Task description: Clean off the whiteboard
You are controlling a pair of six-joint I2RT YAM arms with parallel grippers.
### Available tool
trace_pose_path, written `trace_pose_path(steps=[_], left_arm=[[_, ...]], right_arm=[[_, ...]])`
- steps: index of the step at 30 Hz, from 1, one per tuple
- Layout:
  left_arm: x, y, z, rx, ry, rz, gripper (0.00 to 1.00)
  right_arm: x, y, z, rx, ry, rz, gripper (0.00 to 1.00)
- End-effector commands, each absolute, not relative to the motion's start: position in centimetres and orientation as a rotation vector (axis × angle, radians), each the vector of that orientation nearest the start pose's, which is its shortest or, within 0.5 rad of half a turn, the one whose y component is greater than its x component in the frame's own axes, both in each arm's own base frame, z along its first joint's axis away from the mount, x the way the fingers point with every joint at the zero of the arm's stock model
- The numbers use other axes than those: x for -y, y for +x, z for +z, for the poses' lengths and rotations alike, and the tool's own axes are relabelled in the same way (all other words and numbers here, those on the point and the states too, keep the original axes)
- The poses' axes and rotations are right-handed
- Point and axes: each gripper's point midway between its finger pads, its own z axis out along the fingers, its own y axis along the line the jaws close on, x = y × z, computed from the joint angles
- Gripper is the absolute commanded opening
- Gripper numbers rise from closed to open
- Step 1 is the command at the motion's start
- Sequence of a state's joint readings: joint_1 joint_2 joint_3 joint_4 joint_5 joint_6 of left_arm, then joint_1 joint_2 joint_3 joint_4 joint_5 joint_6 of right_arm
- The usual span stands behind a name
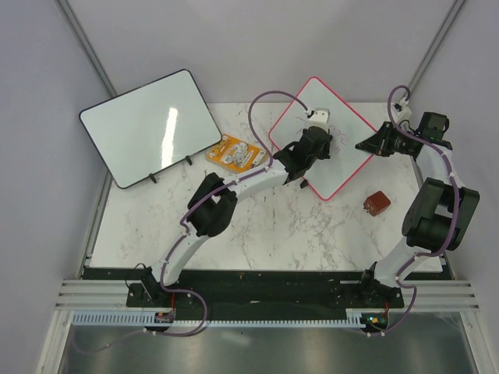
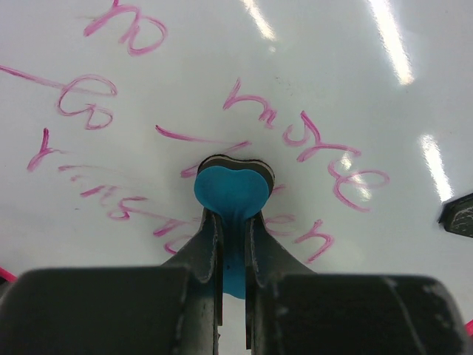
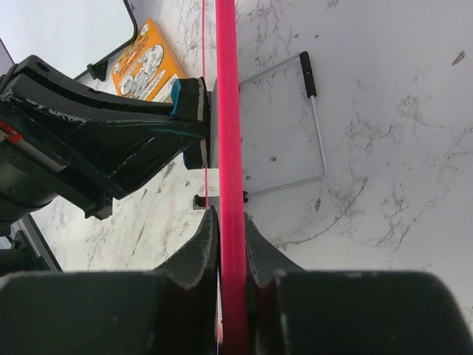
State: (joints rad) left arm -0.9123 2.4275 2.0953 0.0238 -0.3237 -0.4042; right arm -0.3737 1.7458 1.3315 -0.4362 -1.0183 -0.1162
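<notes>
The whiteboard (image 1: 343, 160), white with a pink frame, stands tilted at the back middle of the table. Pink handwriting (image 2: 318, 140) covers its face (image 2: 185, 66). My left gripper (image 1: 318, 129) is shut on a blue heart-shaped eraser (image 2: 230, 188), whose pad is pressed flat against the board among the writing. In the left wrist view the left gripper (image 2: 233, 222) pinches the eraser's blue stem. My right gripper (image 1: 366, 146) is shut on the board's right edge. The right wrist view shows the right gripper (image 3: 229, 222) clamped on the pink frame (image 3: 226, 89), with the left gripper (image 3: 111, 148) on the far side.
A larger black-framed whiteboard (image 1: 148, 128) leans at the back left. An orange packet (image 1: 234, 153) lies between the two boards. A small brown-red object (image 1: 376, 203) sits on the marble table (image 1: 273, 234) at the right. The board's wire stand (image 3: 314, 126) rests behind it.
</notes>
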Motion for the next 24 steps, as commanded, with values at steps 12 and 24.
trace_pose_path(steps=[12, 24], left_arm=[[43.0, 54.5, 8.8, -2.073, -0.147, -0.607, 0.02], [41.2, 56.2, 6.9, -2.083, -0.319, -0.579, 0.02]], right_arm=[[-0.5, 41.4, 13.2, -2.179, -0.393, 0.730, 0.00], [-0.8, 41.1, 13.0, -2.181, -0.428, 0.748, 0.00]])
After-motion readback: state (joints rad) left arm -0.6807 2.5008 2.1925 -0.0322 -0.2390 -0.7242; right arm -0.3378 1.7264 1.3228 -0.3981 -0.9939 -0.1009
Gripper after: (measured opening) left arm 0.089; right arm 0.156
